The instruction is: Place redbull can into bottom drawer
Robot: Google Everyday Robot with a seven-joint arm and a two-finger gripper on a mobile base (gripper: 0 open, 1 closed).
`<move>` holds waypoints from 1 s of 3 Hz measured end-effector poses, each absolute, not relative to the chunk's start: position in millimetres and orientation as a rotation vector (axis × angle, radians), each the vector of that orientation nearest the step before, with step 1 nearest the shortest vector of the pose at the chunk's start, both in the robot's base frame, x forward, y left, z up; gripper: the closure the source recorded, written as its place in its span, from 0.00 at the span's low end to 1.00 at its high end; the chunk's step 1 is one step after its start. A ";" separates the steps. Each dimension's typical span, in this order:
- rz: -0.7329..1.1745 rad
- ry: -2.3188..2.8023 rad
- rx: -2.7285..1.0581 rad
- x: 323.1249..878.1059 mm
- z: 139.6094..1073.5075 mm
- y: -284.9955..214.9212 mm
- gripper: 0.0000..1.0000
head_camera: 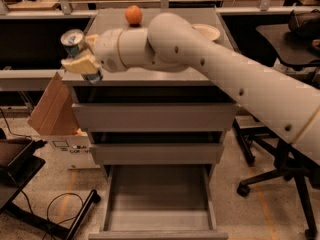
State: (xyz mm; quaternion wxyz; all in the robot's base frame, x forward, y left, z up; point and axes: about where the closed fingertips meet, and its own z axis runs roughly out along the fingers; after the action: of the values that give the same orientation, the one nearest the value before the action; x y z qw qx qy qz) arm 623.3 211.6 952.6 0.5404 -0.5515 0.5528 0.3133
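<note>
Although the slim blue-and-silver redbull can [74, 40] is clamped by the cream gripper [80, 60] at the desk's front-left corner, the open grey bottom drawer [157, 206] is not yet filled.

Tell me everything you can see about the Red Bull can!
The redbull can is slim, blue and silver, with a shiny round metal top. It leans over, its top tipped to the left, at the left edge of the grey cabinet top. The robot's tool is shut around its middle, and a pale pad hides most of its side. It is not yet in the open bottom drawer.
</note>
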 end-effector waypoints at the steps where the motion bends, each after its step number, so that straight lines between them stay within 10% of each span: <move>1: 0.719 1.309 -1.222 591.3 927.2 194.5 1.00; 3: 0.683 1.331 -1.103 547.6 829.5 95.0 1.00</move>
State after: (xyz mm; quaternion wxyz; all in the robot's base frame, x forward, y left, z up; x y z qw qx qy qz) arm 547.6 95.0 829.5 0.5984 -0.4754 0.5738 0.2945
